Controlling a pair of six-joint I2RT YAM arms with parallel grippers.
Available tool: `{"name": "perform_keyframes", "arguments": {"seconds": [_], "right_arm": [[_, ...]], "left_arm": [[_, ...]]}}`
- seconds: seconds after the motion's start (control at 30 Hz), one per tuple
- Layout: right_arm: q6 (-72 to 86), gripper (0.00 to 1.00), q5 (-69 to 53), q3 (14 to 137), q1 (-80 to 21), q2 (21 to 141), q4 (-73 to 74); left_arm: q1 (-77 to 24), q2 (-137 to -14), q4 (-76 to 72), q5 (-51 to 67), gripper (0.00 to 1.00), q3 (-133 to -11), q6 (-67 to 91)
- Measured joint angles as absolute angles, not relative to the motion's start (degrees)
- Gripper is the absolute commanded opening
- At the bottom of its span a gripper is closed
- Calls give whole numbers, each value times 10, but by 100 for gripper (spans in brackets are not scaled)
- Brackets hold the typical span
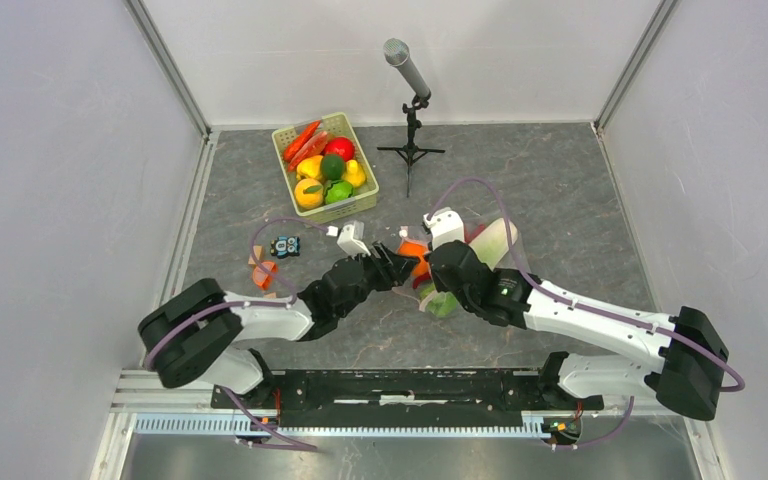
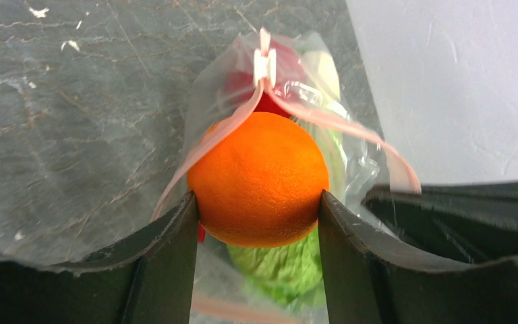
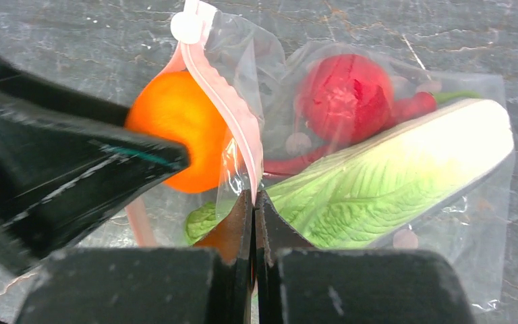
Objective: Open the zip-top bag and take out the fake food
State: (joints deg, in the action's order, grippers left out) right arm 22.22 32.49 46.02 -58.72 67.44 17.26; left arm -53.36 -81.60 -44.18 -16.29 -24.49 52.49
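The clear zip-top bag [image 1: 505,245] lies mid-table with its pink zip strip [image 3: 226,108] parted at the mouth. My left gripper [image 2: 257,209] is shut on the round orange [image 2: 260,177] at the bag's mouth; the orange also shows in the top view [image 1: 413,252] and the right wrist view [image 3: 175,131]. My right gripper [image 3: 253,197] is shut on the bag's pink zip edge. Inside the bag lie a red piece [image 3: 344,94] and the white-and-green cabbage [image 3: 391,175]. The dark green fruit is in the basket at the back left.
A green lattice basket [image 1: 290,135] of toy produce stands at the back left. A microphone on a small tripod [image 1: 412,110] stands behind the bag. Small toys [image 1: 285,247] and orange blocks [image 1: 263,272] lie behind my left arm.
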Motion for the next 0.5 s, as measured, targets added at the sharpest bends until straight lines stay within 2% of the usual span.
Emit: {"name": "perform_keyframes", "arguments": {"seconds": [0.27, 0.5], "right_arm": [[210, 0, 359, 445, -576, 674, 178], [197, 0, 382, 415, -565, 663, 177]], "left_arm": [[-534, -677, -240, -129, 34, -255, 467], [-486, -618, 18, -123, 34, -388, 404]]}}
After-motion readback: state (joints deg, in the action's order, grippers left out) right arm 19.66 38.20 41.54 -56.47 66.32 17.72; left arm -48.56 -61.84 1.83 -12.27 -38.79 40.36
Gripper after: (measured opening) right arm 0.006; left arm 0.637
